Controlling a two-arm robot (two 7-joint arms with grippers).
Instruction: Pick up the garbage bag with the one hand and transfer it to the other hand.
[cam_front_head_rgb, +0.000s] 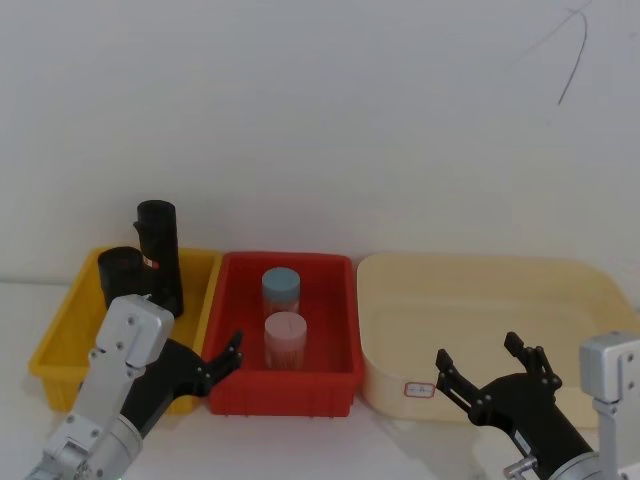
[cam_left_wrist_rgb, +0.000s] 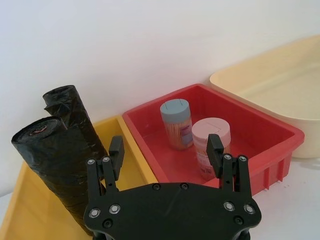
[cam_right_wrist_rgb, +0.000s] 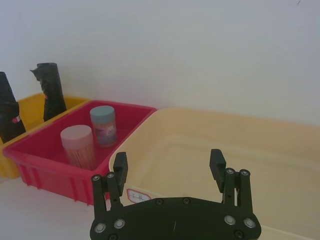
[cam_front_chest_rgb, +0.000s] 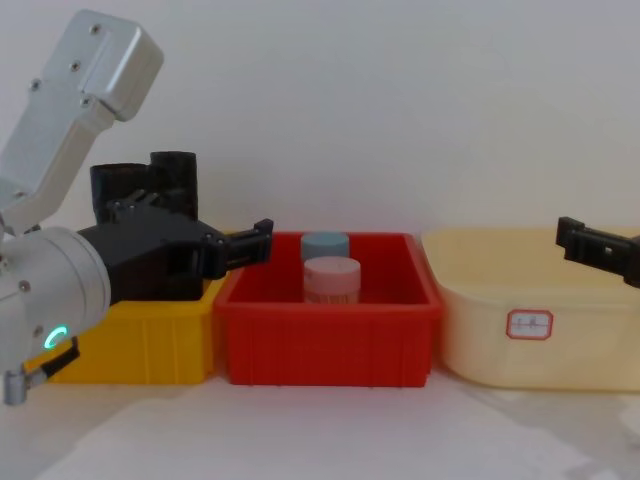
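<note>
Two black garbage bag rolls stand upright in the yellow bin (cam_front_head_rgb: 60, 340), a taller one (cam_front_head_rgb: 158, 245) behind and a shorter one (cam_front_head_rgb: 120, 272) in front; they show large as the near roll (cam_left_wrist_rgb: 60, 165) and the far roll (cam_left_wrist_rgb: 70, 107). My left gripper (cam_front_head_rgb: 207, 357) (cam_left_wrist_rgb: 165, 150) (cam_front_chest_rgb: 205, 238), on the arm with a green ring, hovers open just right of the rolls, over the wall between the yellow and red bins, holding nothing. My right gripper (cam_front_head_rgb: 477, 350) (cam_right_wrist_rgb: 169, 165) (cam_front_chest_rgb: 580, 238) is open and empty at the front of the cream tub (cam_front_head_rgb: 400, 330).
The red bin (cam_front_head_rgb: 330, 385) in the middle holds a blue-lidded jar (cam_front_head_rgb: 281, 288) and a pink jar (cam_front_head_rgb: 285, 338). The cream tub (cam_right_wrist_rgb: 280, 165) on the right carries a small label (cam_front_chest_rgb: 529, 323). A white wall rises close behind the bins.
</note>
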